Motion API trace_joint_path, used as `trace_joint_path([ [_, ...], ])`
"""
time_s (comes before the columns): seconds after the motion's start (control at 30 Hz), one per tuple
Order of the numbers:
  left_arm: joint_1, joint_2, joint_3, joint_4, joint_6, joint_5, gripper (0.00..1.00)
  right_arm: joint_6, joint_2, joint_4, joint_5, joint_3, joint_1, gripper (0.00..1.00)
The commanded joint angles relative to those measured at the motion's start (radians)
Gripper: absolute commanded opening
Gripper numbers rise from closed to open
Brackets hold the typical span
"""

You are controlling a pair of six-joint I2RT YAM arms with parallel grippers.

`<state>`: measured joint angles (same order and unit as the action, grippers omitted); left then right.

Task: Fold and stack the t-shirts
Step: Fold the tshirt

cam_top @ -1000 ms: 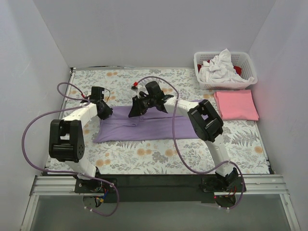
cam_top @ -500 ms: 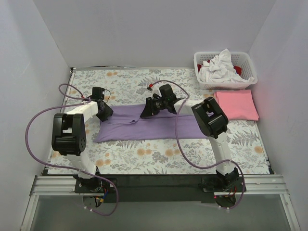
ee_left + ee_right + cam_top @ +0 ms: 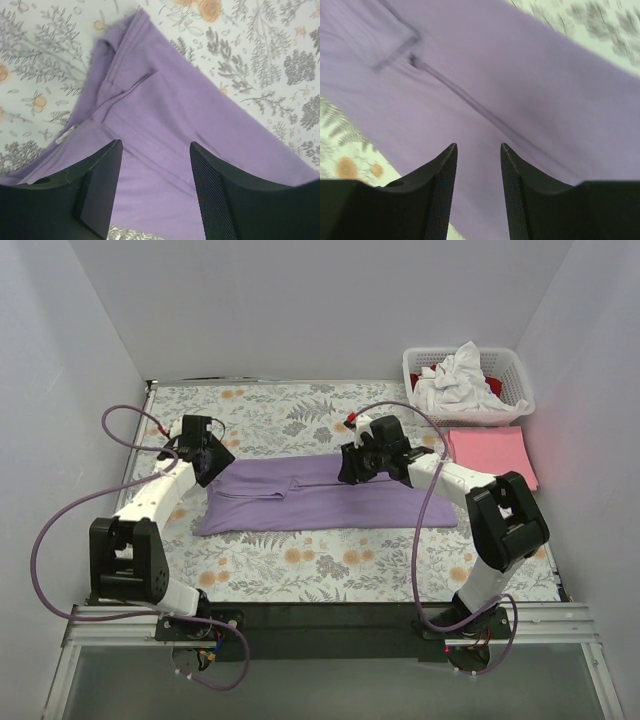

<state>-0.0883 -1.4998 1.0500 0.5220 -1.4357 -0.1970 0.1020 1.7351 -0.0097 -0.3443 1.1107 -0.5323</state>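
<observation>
A lavender t-shirt (image 3: 330,502) lies folded into a long band across the middle of the floral cloth. My left gripper (image 3: 212,466) hovers over its left end, jaws open and nothing between the fingers (image 3: 156,145); the shirt (image 3: 165,110) shows its collar and creases below. My right gripper (image 3: 347,470) hangs over the band's upper middle, also open and empty (image 3: 478,146), above smooth purple fabric (image 3: 520,75). A folded pink t-shirt (image 3: 490,458) lies at the right. A crumpled white t-shirt (image 3: 455,380) and a bit of a red one (image 3: 493,387) sit in the basket.
The white lattice basket (image 3: 515,405) stands at the back right corner, just behind the pink shirt. The floral cloth (image 3: 300,570) covers the table. White walls close in the left, back and right sides. Purple cables loop off both arms.
Both grippers have opened and let go of the lavender shirt. The right gripper has moved right along the band; the left has risen almost straight up.
</observation>
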Motion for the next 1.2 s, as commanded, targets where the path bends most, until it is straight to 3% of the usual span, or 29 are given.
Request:
trace_joint_path([
  [0.0,-0.007,0.072,-0.083,0.024,-0.002,-0.038,0.56,-0.039,-0.068,-0.134,0.244,-0.099,-0.003,0.47],
  [0.17,-0.011,0.033,-0.142,0.024,0.020,-0.025,0.53,-0.036,-0.112,-0.197,0.396,-0.178,-0.001,0.47],
  [0.37,-0.011,-0.098,-0.165,-0.034,0.034,-0.088,0.49,-0.028,-0.069,-0.277,0.377,-0.206,-0.005,0.48],
  [0.6,-0.011,-0.394,0.082,-0.011,0.063,-0.159,0.47,0.028,-0.100,-0.337,0.232,-0.296,-0.130,0.47],
  [0.77,-0.014,-0.603,0.379,-0.016,0.118,-0.137,0.47,0.123,-0.117,-0.297,0.073,-0.322,-0.273,0.47],
  [0.93,-0.071,-0.833,0.700,-0.013,0.175,-0.095,0.49,0.166,-0.045,-0.227,-0.024,-0.220,-0.379,0.47],
  [1.0,-0.096,-0.884,0.832,-0.011,0.196,-0.079,0.50,0.166,-0.017,-0.223,-0.038,-0.143,-0.403,0.46],
  [1.17,-0.113,-0.915,0.898,-0.011,0.202,-0.108,0.52,0.145,-0.055,-0.274,0.069,-0.077,-0.411,0.46],
])
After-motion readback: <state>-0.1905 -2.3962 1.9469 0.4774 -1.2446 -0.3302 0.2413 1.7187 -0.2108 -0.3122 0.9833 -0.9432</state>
